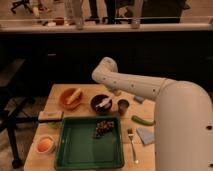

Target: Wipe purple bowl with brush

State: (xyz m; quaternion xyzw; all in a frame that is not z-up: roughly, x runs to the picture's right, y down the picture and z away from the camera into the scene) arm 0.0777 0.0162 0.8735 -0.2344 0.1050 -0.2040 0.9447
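The purple bowl (95,100) sits on the wooden table behind the green tray, between the orange bowl and a dark grey cup. The white brush (104,103) lies slanted inside it, head low at the left, handle rising to the right. My gripper (115,93) hangs just above the bowl's right rim at the end of the white arm, which comes in from the right. It is shut on the brush's handle end. The arm hides the join between fingers and handle.
The orange bowl (71,98) stands left of the purple one and the dark grey cup (123,105) to its right. In front lies a green tray (80,147) holding a dark cluster (103,128). A fork (133,146), blue cloth (146,135), green vegetable (142,120) and small white bowl (45,145) are nearby.
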